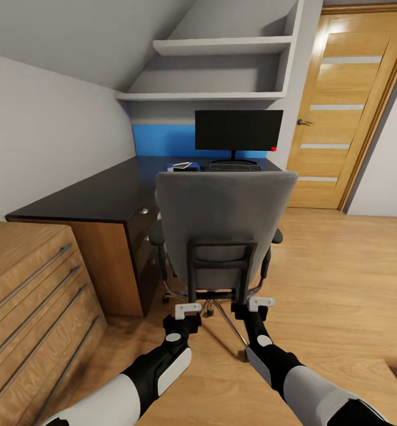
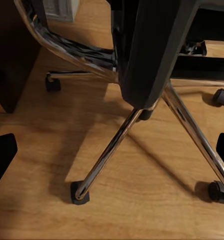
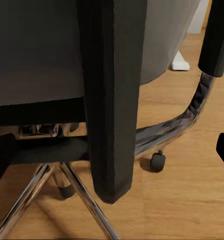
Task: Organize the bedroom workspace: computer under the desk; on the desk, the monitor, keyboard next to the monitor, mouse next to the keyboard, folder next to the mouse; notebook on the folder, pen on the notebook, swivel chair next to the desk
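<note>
The grey swivel chair (image 1: 222, 219) stands with its back to me, in front of the black-topped desk (image 1: 92, 198). The monitor (image 1: 238, 130) is upright on the desk, with the keyboard (image 1: 235, 167) at its foot. Left of the keyboard lies the blue folder (image 1: 176, 168) with a pale notebook (image 1: 184, 165) on it. My left gripper (image 1: 187, 307) and right gripper (image 1: 261, 303) hang open low behind the chair back's black frame, holding nothing. The left wrist view looks at the chrome star base (image 2: 109, 152) and a pale grey box (image 2: 59, 7) beyond, perhaps the computer.
An oak dresser (image 1: 26, 296) stands close at my left. The desk's dark drawer unit (image 1: 142, 236) is beside the chair. Shelves (image 1: 222, 47) hang above the desk and an oak door (image 1: 346, 106) is at the right. Open wood floor (image 1: 340, 278) lies right of the chair.
</note>
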